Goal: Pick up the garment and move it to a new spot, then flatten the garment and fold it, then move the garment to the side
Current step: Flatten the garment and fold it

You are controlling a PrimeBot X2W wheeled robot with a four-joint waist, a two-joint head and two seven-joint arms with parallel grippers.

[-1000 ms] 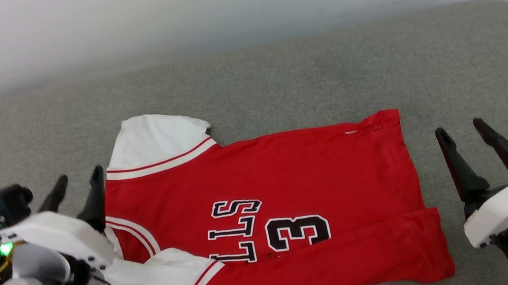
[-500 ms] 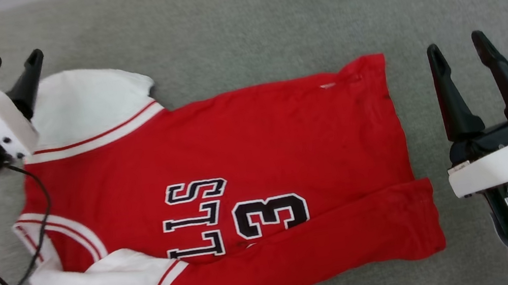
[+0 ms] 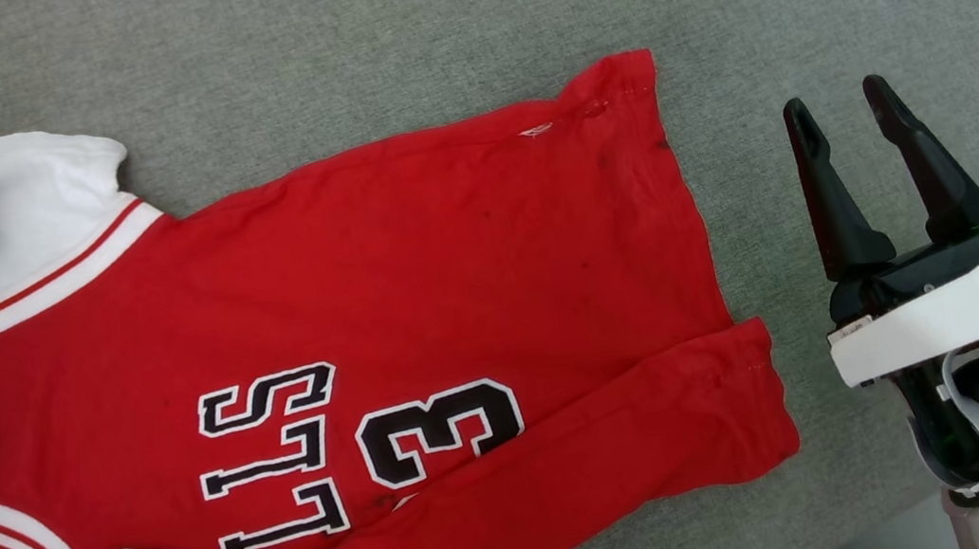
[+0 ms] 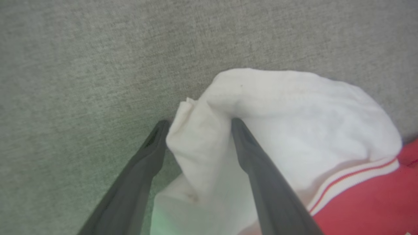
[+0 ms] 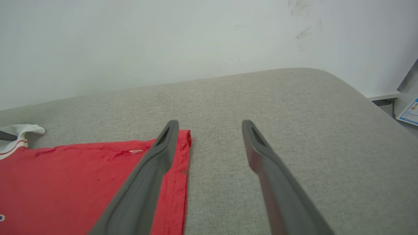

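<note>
One garment [image 3: 410,257], long axis L-R, neck end L, hem R

Left gripper [image 4: 199,122]: fingers spread wide, angled downward, at far left edge of head view. Right gripper [image 3: 836,96]: fingers parted, pointing up and forward, pale wrist at lower right.
</note>
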